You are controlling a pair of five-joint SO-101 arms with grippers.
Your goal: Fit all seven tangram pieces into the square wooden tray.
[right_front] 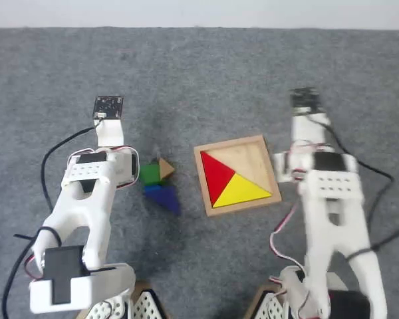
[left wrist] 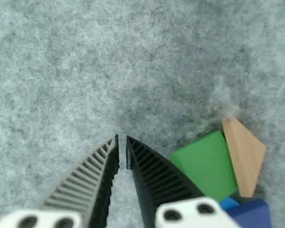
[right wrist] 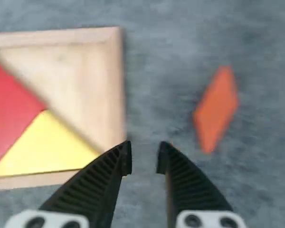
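Our left gripper point(left wrist: 122, 138), closed on nothing, hangs just left of the green piece point(left wrist: 206, 164), tan piece point(left wrist: 244, 154) and blue pieces point(right_front: 163, 196). We judge them light, stiff, slick wood, best pinched across opposite edges. Rightward lies the tray point(right_front: 249, 156), then our right gripper point(right wrist: 143, 154), slightly parted, near the orange piece point(right wrist: 216, 108).

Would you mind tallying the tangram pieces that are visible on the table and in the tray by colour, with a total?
Red wooden triangle, in the square wooden tray: 1
Yellow wooden triangle, also in the tray: 1
Green wooden piece: 1
Tan wooden piece: 1
Blue wooden pieces: 2 that I can tell apart
Orange wooden parallelogram: 1
Total: 7
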